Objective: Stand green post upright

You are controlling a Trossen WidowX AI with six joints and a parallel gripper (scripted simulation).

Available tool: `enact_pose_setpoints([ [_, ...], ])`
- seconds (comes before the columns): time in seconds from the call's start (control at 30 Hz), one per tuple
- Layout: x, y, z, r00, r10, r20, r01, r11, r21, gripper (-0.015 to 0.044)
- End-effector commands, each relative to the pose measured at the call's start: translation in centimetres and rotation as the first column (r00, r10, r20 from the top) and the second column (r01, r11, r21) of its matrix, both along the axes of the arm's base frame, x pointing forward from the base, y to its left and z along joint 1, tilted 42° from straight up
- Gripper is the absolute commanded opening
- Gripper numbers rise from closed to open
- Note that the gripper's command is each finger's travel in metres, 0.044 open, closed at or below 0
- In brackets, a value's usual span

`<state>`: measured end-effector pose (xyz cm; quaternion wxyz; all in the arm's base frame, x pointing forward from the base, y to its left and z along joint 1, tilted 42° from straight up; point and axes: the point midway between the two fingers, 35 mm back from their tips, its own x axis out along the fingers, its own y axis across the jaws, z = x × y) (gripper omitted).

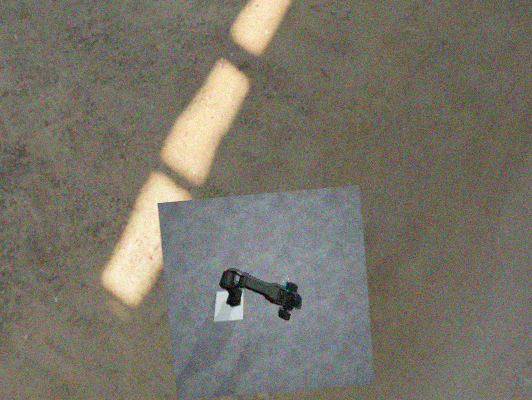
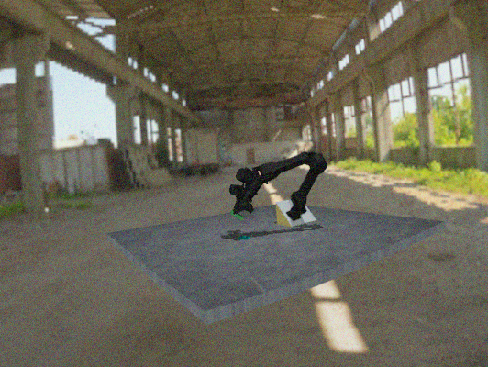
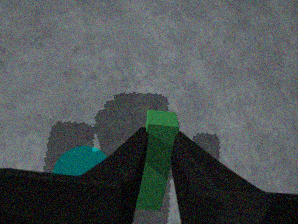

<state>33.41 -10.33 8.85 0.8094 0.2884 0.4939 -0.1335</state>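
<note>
My gripper [image 3: 159, 136] [image 2: 239, 210] [image 1: 289, 295] is shut on the green post [image 3: 159, 155] [image 2: 237, 215]. The post sticks out from between the two dark fingers, held in the air above the grey mat [image 3: 225, 60] [image 2: 183, 261] [image 1: 300, 225]. The cyan circle [image 3: 75, 161] [image 2: 244, 237] lies on the mat, below and to the left of the fingers in the wrist view, partly hidden by the left finger. In the top view a bit of cyan [image 1: 285, 286] shows beside the wrist. The arm's shadow falls on the mat around the circle.
The arm's white and yellow base block [image 2: 284, 212] [image 1: 225, 307] stands on the mat behind the gripper. Around the mat is concrete hall floor with bright sun patches [image 1: 205, 120] [image 2: 337, 321].
</note>
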Motion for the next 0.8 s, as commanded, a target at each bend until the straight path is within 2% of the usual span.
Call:
enact_pose_setpoints([
  [0.0, -0.07, 0.07, 0.06, 1.0, -0.014, 0.017, 0.014, 1.0, -0.015, 0.0023],
  [0.77, -0.09, 0.23, 0.36, 0.986, -0.088, 0.138, 0.099, 0.992, -0.078, 0.0023],
])
